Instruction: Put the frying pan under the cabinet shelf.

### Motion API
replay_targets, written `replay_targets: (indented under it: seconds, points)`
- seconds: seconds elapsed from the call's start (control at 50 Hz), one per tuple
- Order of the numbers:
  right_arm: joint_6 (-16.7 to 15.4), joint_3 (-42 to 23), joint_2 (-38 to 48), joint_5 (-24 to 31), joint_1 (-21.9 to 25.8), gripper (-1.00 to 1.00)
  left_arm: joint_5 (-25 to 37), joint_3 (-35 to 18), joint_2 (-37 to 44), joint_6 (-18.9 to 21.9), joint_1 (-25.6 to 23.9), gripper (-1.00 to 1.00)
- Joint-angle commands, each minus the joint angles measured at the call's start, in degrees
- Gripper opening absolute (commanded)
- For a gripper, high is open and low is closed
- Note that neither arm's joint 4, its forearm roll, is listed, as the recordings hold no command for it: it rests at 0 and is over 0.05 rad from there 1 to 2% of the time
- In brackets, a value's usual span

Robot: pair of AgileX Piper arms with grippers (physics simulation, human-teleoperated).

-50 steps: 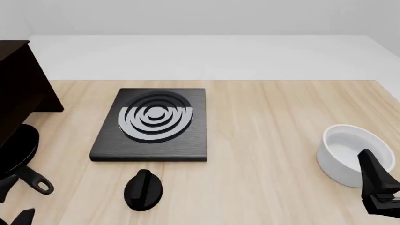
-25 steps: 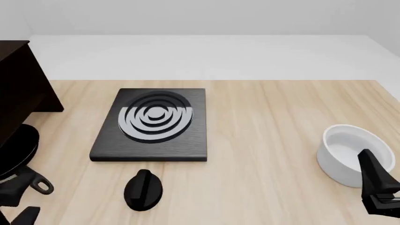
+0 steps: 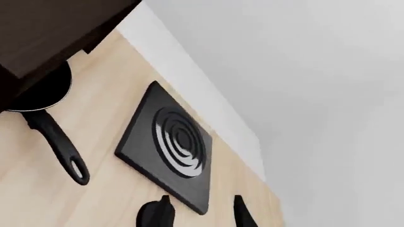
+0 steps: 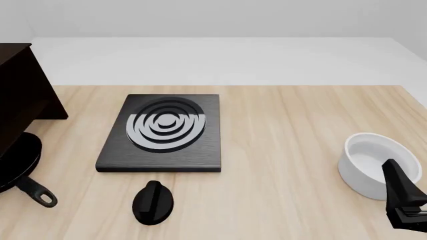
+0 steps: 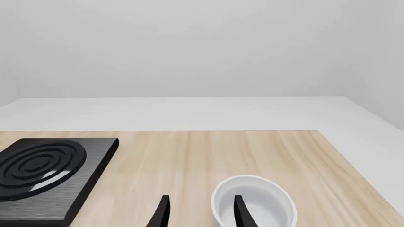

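The frying pan (image 4: 15, 161) lies at the table's left edge, its round part partly under the dark cabinet shelf (image 4: 20, 95) and its looped handle (image 4: 39, 195) pointing toward the near edge. In the left wrist view the pan (image 3: 44, 90) lies partly under the cabinet (image 3: 44, 28), with nothing on its handle (image 3: 60, 149). My left gripper (image 3: 200, 215) is open, empty, well back from the pan and out of the front view. My right gripper (image 4: 403, 205) is open and empty at the near right; its fingertips (image 5: 200, 213) show by the white bowl.
A black square plate with silver rings (image 4: 163, 131) lies left of the table's middle, also in the wrist views (image 3: 170, 142) (image 5: 44, 170). A black round knob (image 4: 153, 202) lies in front of it. A white bowl (image 4: 373, 162) (image 5: 252, 203) stands at the right.
My left gripper's fingers, at the pan's handle in the front view before, have pulled back out of that view. The pan stays where it was. The right arm has not moved.
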Motion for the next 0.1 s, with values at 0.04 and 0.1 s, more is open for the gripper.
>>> replay_targets:
  seconds: [0.04, 0.1]
  points:
    - [0.0, 0.0, 0.0, 0.0, 0.0, 1.0, 4.0, -10.3, 0.0, 11.0, -4.0, 1.0]
    - [0.0, 0.0, 0.0, 0.0, 0.0, 1.0, 4.9, -13.9, 0.0, 18.4, -5.5, 1.0]
